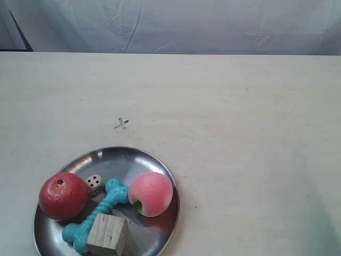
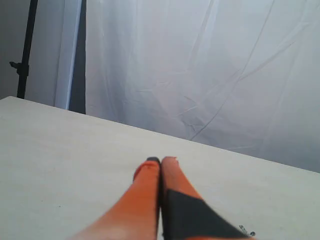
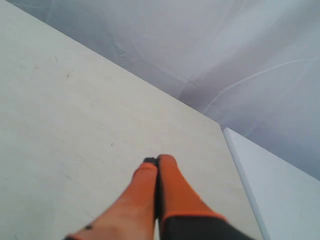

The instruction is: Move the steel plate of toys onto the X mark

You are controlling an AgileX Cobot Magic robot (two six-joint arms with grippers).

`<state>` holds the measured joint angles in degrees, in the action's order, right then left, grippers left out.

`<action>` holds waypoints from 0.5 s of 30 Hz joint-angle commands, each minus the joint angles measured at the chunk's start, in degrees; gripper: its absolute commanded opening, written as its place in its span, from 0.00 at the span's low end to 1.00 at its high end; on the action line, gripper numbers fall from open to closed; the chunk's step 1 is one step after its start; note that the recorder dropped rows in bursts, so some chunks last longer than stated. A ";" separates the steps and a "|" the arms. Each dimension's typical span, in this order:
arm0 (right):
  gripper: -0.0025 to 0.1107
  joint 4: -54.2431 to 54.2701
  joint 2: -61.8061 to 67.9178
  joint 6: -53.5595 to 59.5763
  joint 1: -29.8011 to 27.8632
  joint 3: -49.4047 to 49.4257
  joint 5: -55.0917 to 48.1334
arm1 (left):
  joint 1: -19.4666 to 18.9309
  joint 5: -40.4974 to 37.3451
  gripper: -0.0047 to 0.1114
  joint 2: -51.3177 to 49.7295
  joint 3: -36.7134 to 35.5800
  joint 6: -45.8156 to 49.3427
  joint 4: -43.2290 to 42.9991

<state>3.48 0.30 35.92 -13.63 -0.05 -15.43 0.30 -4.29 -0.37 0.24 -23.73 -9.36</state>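
Overall, the pale cream table [image 1: 256, 133] meets a creased white backdrop [image 1: 213, 26]. At the exterior view's lower left sits the steel plate [image 1: 125, 162] of toys [image 1: 152, 193] — near the X mark [image 1: 121, 124], not touching. Left fingers [image 2: 145, 195] and right fingers [image 3: 172, 185] — both pressed closed, empty.

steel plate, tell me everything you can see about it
The steel plate is a round, shiny silver dish with a shallow raised rim. It lies flat on the cream table at the exterior view's lower left, its lower edge cut off by the frame. It holds a red apple, white die, turquoise bone chew, pink peach and wooden cube. The X mark lies above it in that view, apart from the rim.
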 commanded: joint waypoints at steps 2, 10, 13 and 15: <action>0.02 0.34 -0.30 -0.04 -0.36 0.05 0.12 | 0.38 0.45 0.04 0.37 -0.24 -0.11 -0.14; 0.02 0.34 -0.30 -0.04 -0.36 0.05 0.12 | 0.37 0.45 0.04 0.37 -0.24 -0.11 -0.63; 0.02 0.34 -0.30 -0.04 -0.36 0.05 0.12 | 0.37 0.45 0.04 0.37 -0.24 -0.11 -0.63; 0.02 0.34 -0.30 -0.04 -0.36 0.05 0.12 | 0.37 0.45 0.04 0.37 -0.24 -0.11 -0.63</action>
<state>3.48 0.30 35.92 -13.63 -0.05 -15.43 0.30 -4.29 -0.37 0.24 -23.73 -9.36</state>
